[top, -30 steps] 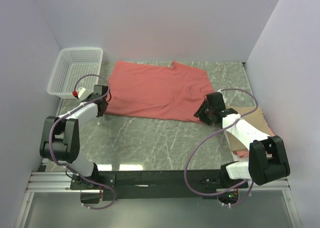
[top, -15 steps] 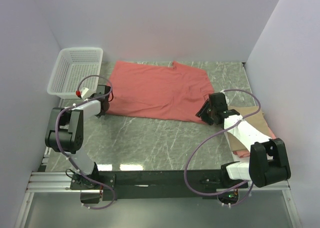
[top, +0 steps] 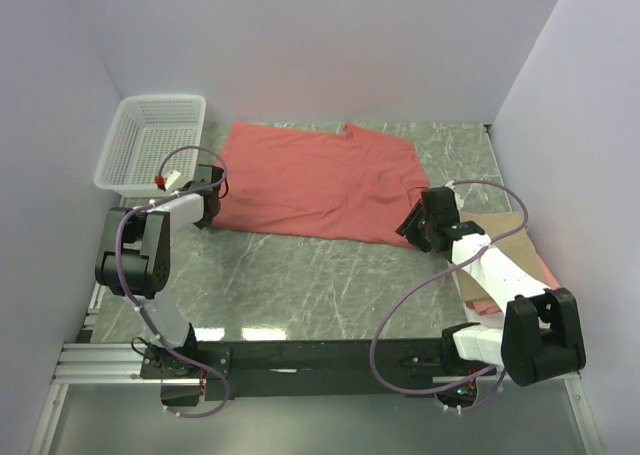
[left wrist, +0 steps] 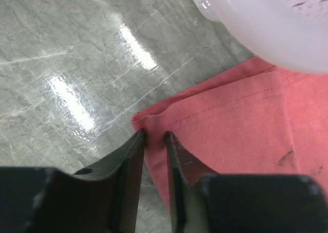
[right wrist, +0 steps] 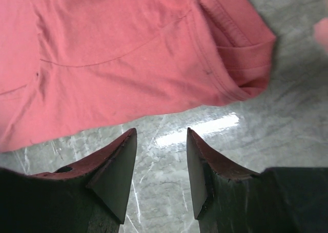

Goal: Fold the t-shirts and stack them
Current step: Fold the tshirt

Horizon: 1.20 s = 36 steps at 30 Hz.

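Grey marble table, pale walls, basket far left. Salmon-red shirt spread far-centre. Left gripper at its near-left corner, jaws almost together, grip unclear; right gripper is drifting right w/ jaws apart nr right sleeve. Vs 1 s ago, left gripper is being brought farther in

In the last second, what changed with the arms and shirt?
The left gripper edged back at the near-left corner of the red shirt as its arm folded in. The right gripper drifted right, open above the table. Nothing clearly grabbed or released; shirt, basket and folded shirts stayed put.
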Tool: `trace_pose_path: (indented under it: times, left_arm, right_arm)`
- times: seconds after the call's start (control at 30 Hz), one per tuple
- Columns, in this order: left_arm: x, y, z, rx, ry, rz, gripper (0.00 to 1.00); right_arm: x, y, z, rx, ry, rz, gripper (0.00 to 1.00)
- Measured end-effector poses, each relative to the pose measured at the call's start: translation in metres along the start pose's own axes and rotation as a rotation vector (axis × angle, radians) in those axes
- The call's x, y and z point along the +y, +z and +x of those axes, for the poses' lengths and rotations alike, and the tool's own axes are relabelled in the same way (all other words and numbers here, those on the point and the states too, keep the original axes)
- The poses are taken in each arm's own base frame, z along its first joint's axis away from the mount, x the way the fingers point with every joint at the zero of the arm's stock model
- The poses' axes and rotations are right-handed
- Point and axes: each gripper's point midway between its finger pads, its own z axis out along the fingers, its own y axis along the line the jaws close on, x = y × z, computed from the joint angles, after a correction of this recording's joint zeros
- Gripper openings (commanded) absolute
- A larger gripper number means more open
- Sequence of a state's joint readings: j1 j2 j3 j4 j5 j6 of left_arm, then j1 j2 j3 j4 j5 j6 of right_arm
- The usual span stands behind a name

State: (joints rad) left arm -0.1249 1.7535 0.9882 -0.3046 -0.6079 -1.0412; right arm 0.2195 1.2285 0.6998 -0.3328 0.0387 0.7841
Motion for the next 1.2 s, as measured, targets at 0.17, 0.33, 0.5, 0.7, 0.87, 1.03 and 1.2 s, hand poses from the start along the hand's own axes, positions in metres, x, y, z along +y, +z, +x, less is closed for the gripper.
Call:
trace_pose_path:
  times: [0.17,0.33,0.5,0.7,0.87,1.03,1.2]
  left_arm:
    - [0.002,0.0,0.001,0.004,0.012,-0.005,0.11]
    - [0.002,0.0,0.001,0.005,0.014,-0.004,0.01]
    - [0.002,0.0,0.001,0.006,0.014,-0.003,0.01]
    - [0.002,0.0,0.002,0.008,0.017,-0.002,0.01]
    - [0.002,0.0,0.002,0.01,0.03,0.0,0.01]
    - [0.002,0.0,0.002,0.01,0.035,0.0,0.01]
    - [0.002,0.0,0.002,0.01,0.037,0.001,0.01]
  right_arm:
    - [-0.012,-0.001,-0.002,-0.007,0.016,0.047,0.51]
    - [-0.028,0.002,-0.001,0.0,0.045,0.087,0.51]
    - [-0.044,0.01,-0.002,0.011,0.074,0.137,0.51]
    - [-0.061,0.024,0.005,0.042,0.061,0.216,0.51]
    - [-0.068,0.031,0.003,0.041,0.044,0.257,0.52]
    - [-0.07,0.034,-0.003,0.025,0.035,0.284,0.51]
    - [-0.07,0.042,-0.007,0.026,0.018,0.303,0.33]
